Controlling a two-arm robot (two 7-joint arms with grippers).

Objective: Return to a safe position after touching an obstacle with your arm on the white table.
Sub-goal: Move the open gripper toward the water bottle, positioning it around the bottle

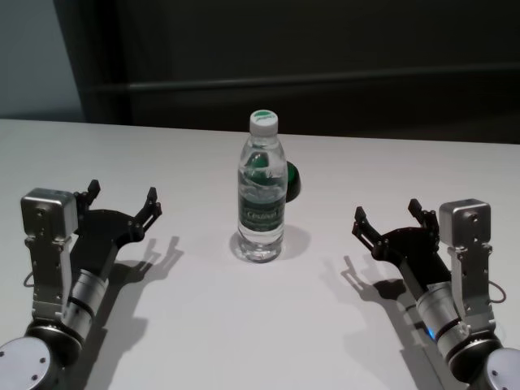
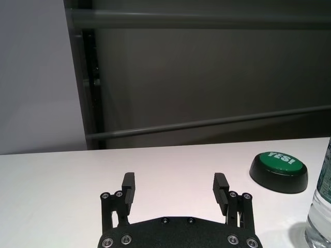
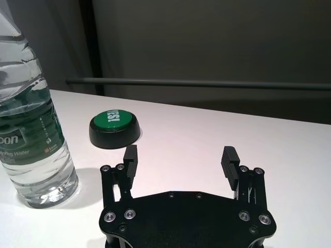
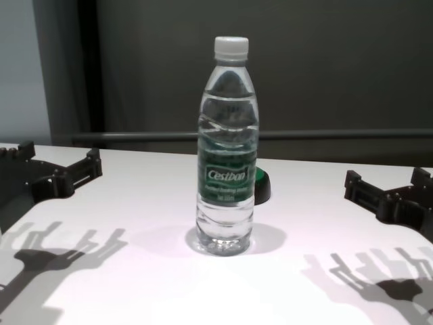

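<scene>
The obstacle, a clear water bottle [image 1: 262, 203] with a white cap and a green "Cestbon" label, stands upright at the middle of the white table [image 1: 203, 325]. My left gripper [image 1: 123, 192] hovers low over the table well to the bottle's left, open and holding nothing. Mirroring it on the other side, my right gripper [image 1: 387, 210] is open and just as far from the bottle. The left wrist view has the left gripper [image 2: 175, 181] with the bottle [image 2: 320, 217] at the frame's edge. In the right wrist view the right gripper [image 3: 180, 153] is apart from the bottle [image 3: 31, 139].
A small dark round button with a green "YES!" top [image 3: 114, 126] sits on the table just behind the bottle, partly hidden by it in the chest view [image 4: 260, 186]. A dark wall with a horizontal rail runs behind the table's far edge.
</scene>
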